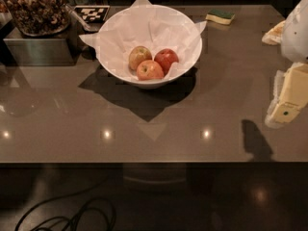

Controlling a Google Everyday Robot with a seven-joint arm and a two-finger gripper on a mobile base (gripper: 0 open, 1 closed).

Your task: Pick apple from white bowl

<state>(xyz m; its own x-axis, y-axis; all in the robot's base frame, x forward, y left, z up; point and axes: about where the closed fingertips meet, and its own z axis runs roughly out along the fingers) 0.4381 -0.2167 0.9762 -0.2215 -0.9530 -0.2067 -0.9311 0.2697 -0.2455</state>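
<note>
Only one camera view here, so here goes. The white bowl [111, 64] sits toward the back of the brown countertop [144, 124], lined with crumpled white paper [159, 30]. Three apples are huddled at the bottom. The one we want is the apple [139, 57] on the left rear of the bunch, the pale yellow-green one with a dull red blush. It's snug against the orange-red apple [149, 70] in front of it, and the deep red apple [166, 59] is just to its right.

The gripper [288, 100] hangs at the far right edge of the view, above the counter and well apart from the bowl. It's spread wide open.

My guess on handling: an apple is firm and fairly hefty for its size, with smooth waxy skin, so it could slip or roll under an off-centre pinch. It also bruises if you squeeze too hard. I'd come down from above and take it across its widest part, left to back side, where there's open paper and no neighbours. The paper is loose and could get snagged, and the sloping bowl wall crowds the left side a bit.

There's also a sponge [220, 17] to the right of the bowl, well out of the way.
</note>
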